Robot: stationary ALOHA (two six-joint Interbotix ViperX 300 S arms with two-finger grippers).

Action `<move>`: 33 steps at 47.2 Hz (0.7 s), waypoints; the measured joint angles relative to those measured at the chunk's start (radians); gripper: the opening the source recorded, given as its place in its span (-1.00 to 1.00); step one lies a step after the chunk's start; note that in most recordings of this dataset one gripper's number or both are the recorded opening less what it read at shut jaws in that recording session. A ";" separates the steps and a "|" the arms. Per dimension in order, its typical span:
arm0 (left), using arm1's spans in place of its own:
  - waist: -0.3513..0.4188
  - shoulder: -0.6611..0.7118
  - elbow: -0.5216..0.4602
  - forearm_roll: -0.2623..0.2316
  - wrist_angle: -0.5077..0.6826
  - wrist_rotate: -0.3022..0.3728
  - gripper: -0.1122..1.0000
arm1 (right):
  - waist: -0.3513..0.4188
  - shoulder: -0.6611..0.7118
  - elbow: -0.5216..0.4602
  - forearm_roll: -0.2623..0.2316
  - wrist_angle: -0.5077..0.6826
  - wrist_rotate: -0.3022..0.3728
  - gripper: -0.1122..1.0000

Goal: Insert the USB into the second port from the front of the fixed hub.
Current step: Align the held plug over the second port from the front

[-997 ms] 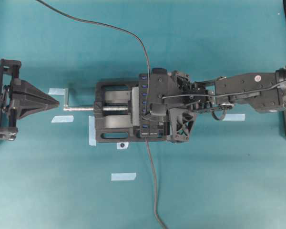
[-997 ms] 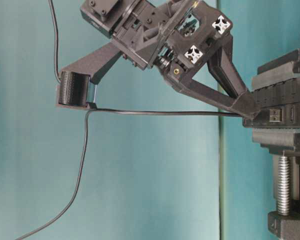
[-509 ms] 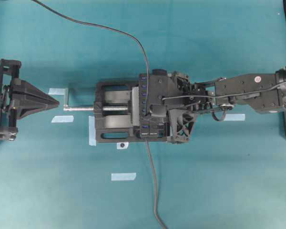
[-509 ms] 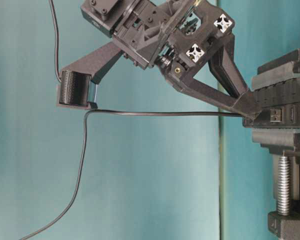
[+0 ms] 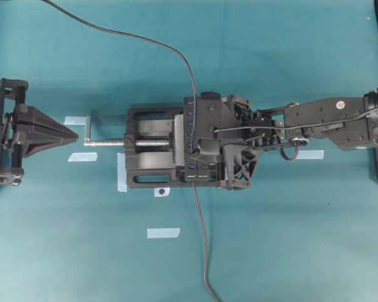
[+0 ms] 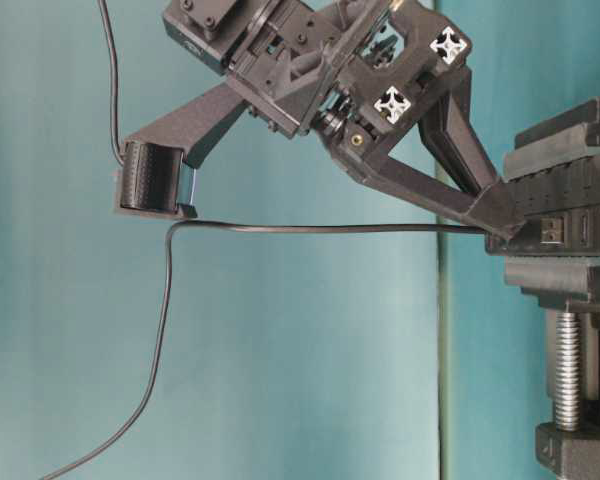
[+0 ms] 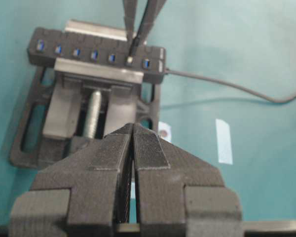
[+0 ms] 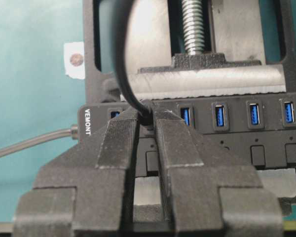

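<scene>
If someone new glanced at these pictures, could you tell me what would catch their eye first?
Probably the right hand, its fingers pinched on the USB at the second slot from the end of the fixed hub, which a black vise clamps mid-table. Next, the left hand, shut on nothing, well off to the side, pointing at the vise.

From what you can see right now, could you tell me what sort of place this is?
Most likely a robotics lab test bench: a plain teal tabletop marked with tape strips, a vise clamping a USB hub, and two arms with black printed grippers, the right gripper at the hub.
</scene>
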 measured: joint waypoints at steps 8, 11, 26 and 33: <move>-0.002 0.000 0.000 0.000 0.000 0.000 -0.79 | 0.000 0.005 0.002 0.000 0.011 0.000 -0.64; 0.000 0.000 0.002 0.000 0.000 0.000 -0.79 | 0.002 0.005 0.000 0.000 0.012 0.000 -0.64; 0.000 0.000 0.002 0.000 0.000 -0.002 -0.79 | 0.002 0.005 0.000 0.000 0.014 0.000 -0.64; 0.000 0.000 0.002 0.000 0.000 -0.002 -0.79 | 0.002 0.012 0.000 0.000 0.009 0.000 -0.64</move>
